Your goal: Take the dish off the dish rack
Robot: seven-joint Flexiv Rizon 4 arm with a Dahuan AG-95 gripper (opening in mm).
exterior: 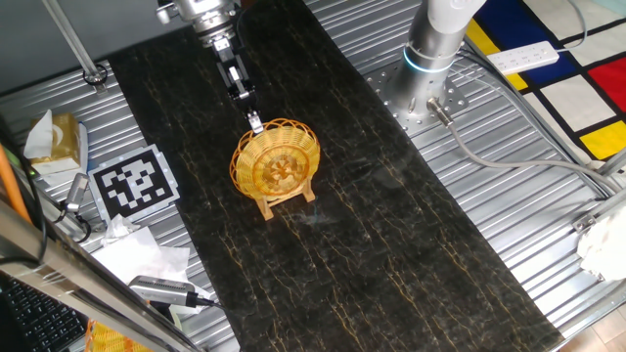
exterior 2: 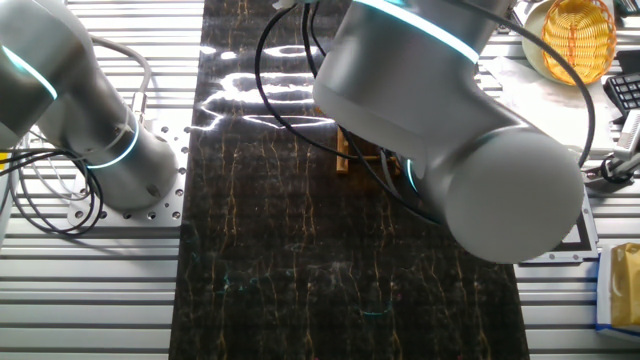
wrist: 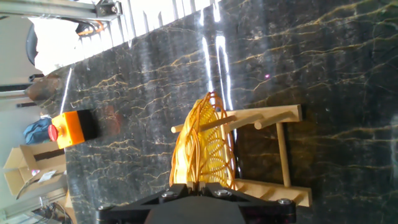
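Dish stood on edge in dish rack; light, stiff openwork wicker. Fingers clamped on its upper rim, best hold.

Dark marble-look mat runs under the gripper. Off to its side sits a black-and-white marker card with crumpled tissue near it. Beyond the gripper, a white power strip lies on colourful flooring.
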